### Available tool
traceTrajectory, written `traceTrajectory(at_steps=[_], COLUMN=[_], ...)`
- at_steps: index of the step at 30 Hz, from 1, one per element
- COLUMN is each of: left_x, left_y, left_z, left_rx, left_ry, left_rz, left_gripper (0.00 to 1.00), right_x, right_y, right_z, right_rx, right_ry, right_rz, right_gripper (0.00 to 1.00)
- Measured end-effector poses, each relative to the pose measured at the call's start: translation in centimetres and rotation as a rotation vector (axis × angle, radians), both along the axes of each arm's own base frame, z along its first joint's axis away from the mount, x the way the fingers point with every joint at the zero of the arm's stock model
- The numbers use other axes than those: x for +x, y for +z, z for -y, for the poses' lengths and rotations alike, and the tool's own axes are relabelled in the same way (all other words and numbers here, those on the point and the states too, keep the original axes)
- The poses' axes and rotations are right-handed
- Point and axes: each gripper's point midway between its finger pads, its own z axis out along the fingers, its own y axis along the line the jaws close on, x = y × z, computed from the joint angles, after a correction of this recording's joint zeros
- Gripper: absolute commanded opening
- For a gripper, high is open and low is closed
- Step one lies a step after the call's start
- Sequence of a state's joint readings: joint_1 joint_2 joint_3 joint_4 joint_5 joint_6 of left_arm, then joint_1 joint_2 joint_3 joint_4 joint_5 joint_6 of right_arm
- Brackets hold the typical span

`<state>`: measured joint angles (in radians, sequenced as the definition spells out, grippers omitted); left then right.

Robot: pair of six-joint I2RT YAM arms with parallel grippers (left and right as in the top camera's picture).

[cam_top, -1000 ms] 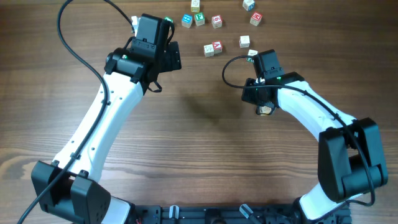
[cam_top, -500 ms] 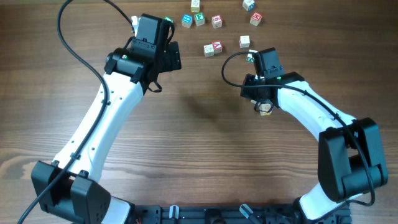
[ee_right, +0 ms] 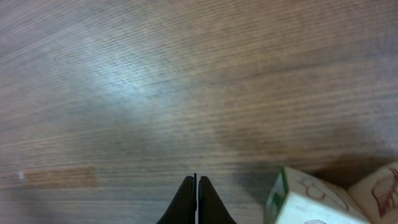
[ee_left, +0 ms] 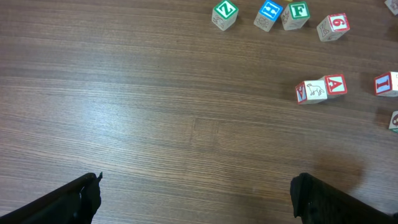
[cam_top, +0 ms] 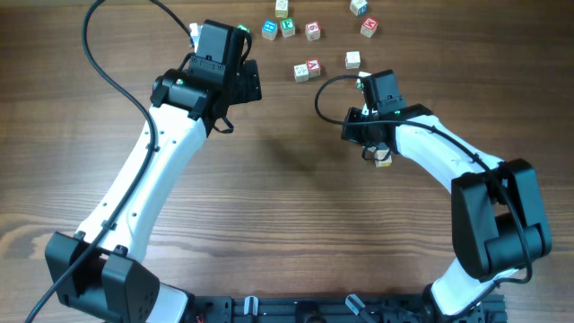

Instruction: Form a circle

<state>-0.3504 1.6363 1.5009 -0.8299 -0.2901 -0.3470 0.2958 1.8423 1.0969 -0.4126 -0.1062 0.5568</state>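
Observation:
No full circle shows. A small cluster of letter cubes [cam_top: 384, 161] lies right of centre, partly hidden under my right gripper [cam_top: 371, 151]. In the right wrist view my right gripper [ee_right: 196, 194] is shut on nothing, low over bare wood. A pale cube with a green side [ee_right: 309, 200] and a red-marked cube [ee_right: 380, 188] sit just to its right, apart from the fingertips. My left gripper [cam_top: 240, 82] hovers at the upper left. In its wrist view the left gripper [ee_left: 199, 198] stands wide open and empty.
Several loose letter cubes lie along the far edge: green Z [ee_left: 224, 14], blue [ee_left: 268, 14], green F [ee_left: 297, 14], red 9 [ee_left: 333, 26]. A touching pair with a red A [ee_left: 336, 84] sits nearer, seen overhead as the pair [cam_top: 307, 70]. A pale cube [cam_top: 352, 59] lies close by.
My right gripper has shifted a little left and away, staying shut, so the cube at its tip shows more. The left arm has not moved.

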Motion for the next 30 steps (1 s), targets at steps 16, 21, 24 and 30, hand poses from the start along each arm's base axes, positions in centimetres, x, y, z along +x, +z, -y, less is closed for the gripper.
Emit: traceTrajectory(at_steps=[16, 21, 24, 30], left_x=[0.0, 0.0, 0.0, 0.0], left_y=[0.0, 0.0, 0.0, 0.0], left_z=[0.0, 0.0, 0.0, 0.0], left_rx=[0.0, 0.0, 0.0, 0.001], left_ry=[0.0, 0.0, 0.0, 0.0], left_rz=[0.0, 0.0, 0.0, 0.0], left_gripper=[1.0, 1.0, 1.0, 1.0], right_x=[-1.3, -1.4, -1.5, -1.6], right_y=[-0.8, -0.8, -0.9, -0.9], right_z=[1.6, 1.8, 1.9, 1.9], right_rx=[-0.083, -0.091, -0.095, -0.1], right_ry=[-0.025, -0.027, -0.028, -0.029], right_rz=[-0.056, -0.058, -0.061, -0.066], right_gripper=[0.04, 0.05, 0.05, 0.04])
